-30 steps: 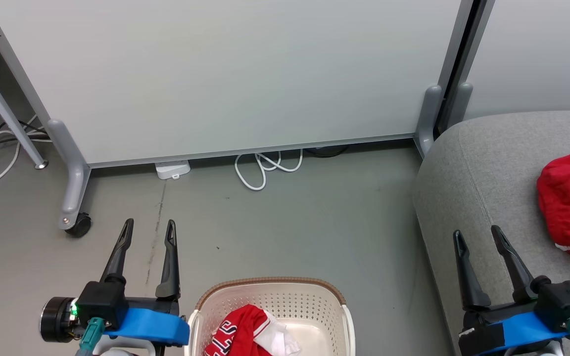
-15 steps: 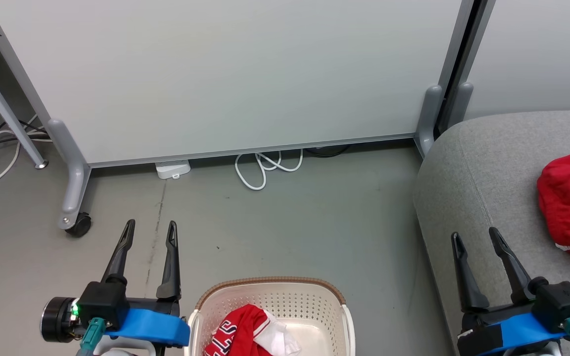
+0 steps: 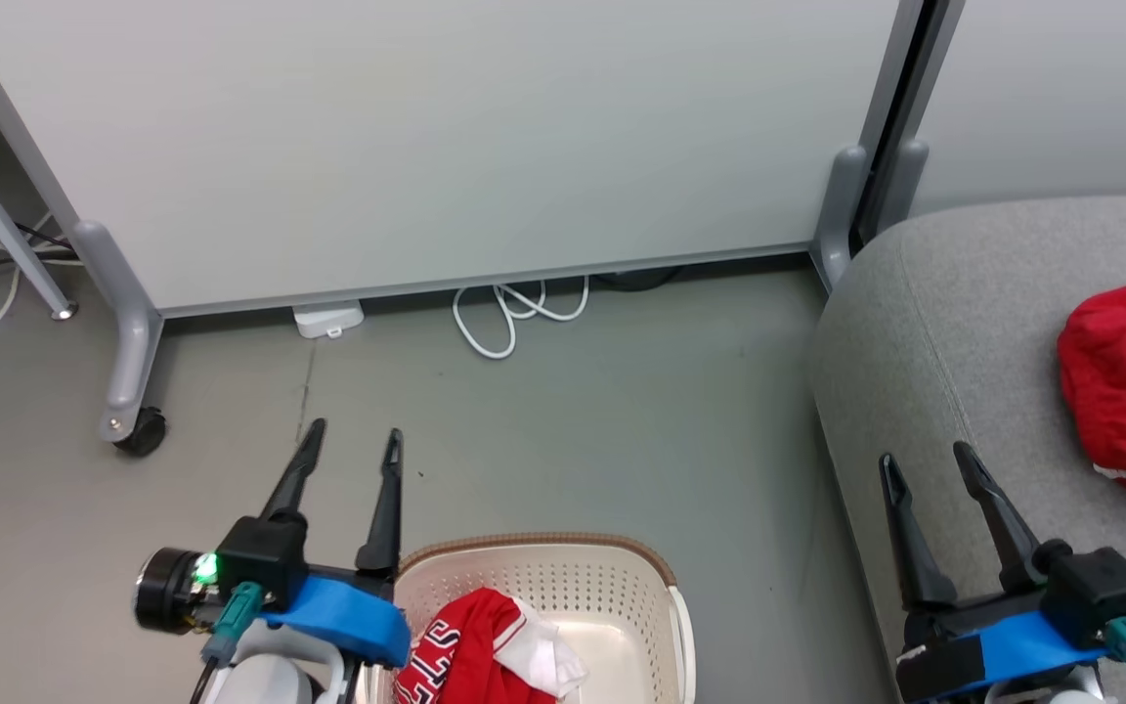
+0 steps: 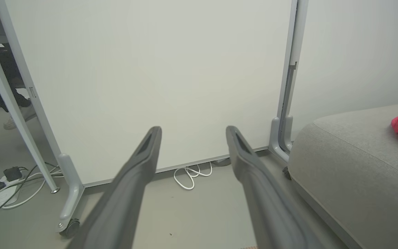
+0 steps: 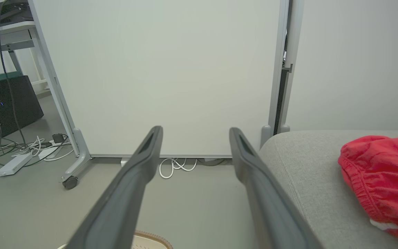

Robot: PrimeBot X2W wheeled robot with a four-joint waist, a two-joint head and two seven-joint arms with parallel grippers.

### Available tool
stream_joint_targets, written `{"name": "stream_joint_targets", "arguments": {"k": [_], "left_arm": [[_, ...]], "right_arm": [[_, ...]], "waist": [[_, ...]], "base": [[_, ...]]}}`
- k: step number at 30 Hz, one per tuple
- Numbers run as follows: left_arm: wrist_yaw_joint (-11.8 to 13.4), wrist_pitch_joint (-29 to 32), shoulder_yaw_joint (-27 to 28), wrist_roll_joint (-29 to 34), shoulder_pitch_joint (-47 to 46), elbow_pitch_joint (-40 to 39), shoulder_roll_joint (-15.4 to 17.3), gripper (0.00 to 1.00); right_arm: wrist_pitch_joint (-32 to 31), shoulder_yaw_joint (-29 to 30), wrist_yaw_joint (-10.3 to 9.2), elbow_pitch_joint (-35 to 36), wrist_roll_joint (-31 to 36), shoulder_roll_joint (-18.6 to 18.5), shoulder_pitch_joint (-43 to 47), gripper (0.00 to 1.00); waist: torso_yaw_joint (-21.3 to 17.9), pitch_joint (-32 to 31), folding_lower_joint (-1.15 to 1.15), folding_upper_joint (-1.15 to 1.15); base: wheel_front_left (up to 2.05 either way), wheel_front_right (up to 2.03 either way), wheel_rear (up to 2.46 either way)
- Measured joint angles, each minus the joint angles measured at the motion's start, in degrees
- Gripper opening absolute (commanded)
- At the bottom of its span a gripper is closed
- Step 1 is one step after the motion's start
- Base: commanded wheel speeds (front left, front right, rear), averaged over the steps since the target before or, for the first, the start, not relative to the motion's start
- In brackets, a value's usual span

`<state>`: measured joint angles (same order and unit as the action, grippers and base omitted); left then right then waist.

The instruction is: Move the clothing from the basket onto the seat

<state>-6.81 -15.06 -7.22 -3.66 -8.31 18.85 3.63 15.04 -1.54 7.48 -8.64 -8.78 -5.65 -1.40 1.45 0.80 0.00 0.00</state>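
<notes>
The cream perforated basket with a brown rim stands on the floor at the bottom centre of the head view. In it lies a crumpled red jersey with white trim and white lettering. My left gripper hangs open just left of the basket's rim, fingers pointing away over the floor, nothing between them. At the right is the light-grey seat, with red elastic-waist shorts bunched on it. My right gripper is open and empty over the seat's near left edge. The shorts lie to its right.
A pale partition panel on grey castor feet closes off the far side. A coiled white cable and a white adapter lie at its base. Cables and a black case sit at the far left.
My left gripper has moved right, up to the basket's left rim. The head camera has shifted a little. The right gripper has barely moved, and both stay open.
</notes>
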Motion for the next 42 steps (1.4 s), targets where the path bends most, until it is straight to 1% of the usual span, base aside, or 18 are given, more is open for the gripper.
{"name": "stream_joint_targets", "arguments": {"k": [4, 8, 14, 22, 26, 30, 32, 37, 42], "left_arm": [[-0.30, 0.01, -3.27, -0.20, -3.75, 5.60, 0.78, 1.00], [-0.32, 0.00, -6.28, 0.11, -8.37, 11.18, 1.34, 1.00], [-0.41, -0.01, -10.13, -0.48, -15.48, 19.73, 1.37, 1.00], [-0.42, 0.21, -15.04, -1.44, -24.76, 35.06, 1.21, 1.00], [-0.63, 3.33, -17.78, -1.70, -29.58, 42.78, 1.08, 1.00], [-0.64, 4.88, -20.06, -1.14, -34.07, 47.73, 1.62, 1.00], [-0.59, 7.05, -20.86, -0.34, -36.12, 50.24, 2.12, 1.00], [0.99, 12.65, -22.34, 1.04, -39.22, 53.34, 3.79, 1.00], [3.04, 15.05, -23.76, 2.35, -41.45, 54.19, 5.27, 1.00]], "right_arm": [[0.00, -0.62, 0.00, 0.47, -0.48, -0.48, -1.83, 1.00], [0.01, -1.42, 0.00, 1.47, -0.98, -1.13, -5.20, 1.00], [0.01, -1.79, 0.00, 2.98, -1.98, -1.83, -9.48, 1.00], [0.01, -2.16, 0.00, 4.71, -3.22, -2.23, -14.08, 1.00], [0.01, -2.13, 0.00, 5.66, -3.60, -2.55, -16.17, 1.00], [0.01, -1.72, 0.00, 6.72, -3.93, -3.00, -18.57, 1.00], [0.01, -1.45, 0.00, 7.10, -4.00, -3.19, -19.40, 1.00], [0.01, -0.98, 0.00, 8.11, -4.17, -3.20, -21.07, 1.00], [0.01, -0.83, 0.00, 8.84, -4.24, -2.89, -22.04, 1.00]], "waist": [[-0.67, 2.17, 0.00, 0.00], [-1.73, 5.59, 0.00, 0.00], [-3.81, 12.03, 0.01, 0.00], [-6.79, 21.51, 0.02, 0.00], [-8.22, 26.09, 0.01, 0.00], [-9.46, 30.65, 0.02, 0.00], [-9.97, 32.83, 0.02, 0.00], [-11.10, 37.91, 0.02, 0.00], [-12.07, 41.97, 0.01, 0.00]], "base": [[0.00, 0.00, 0.00], [0.00, 0.00, 0.00], [0.00, 0.00, 0.00], [0.00, 0.00, 0.00], [0.00, 0.00, 0.00], [0.00, 0.00, 0.00], [0.00, 0.00, 0.00], [0.00, 0.00, 0.00], [0.00, 0.00, 0.00]]}}
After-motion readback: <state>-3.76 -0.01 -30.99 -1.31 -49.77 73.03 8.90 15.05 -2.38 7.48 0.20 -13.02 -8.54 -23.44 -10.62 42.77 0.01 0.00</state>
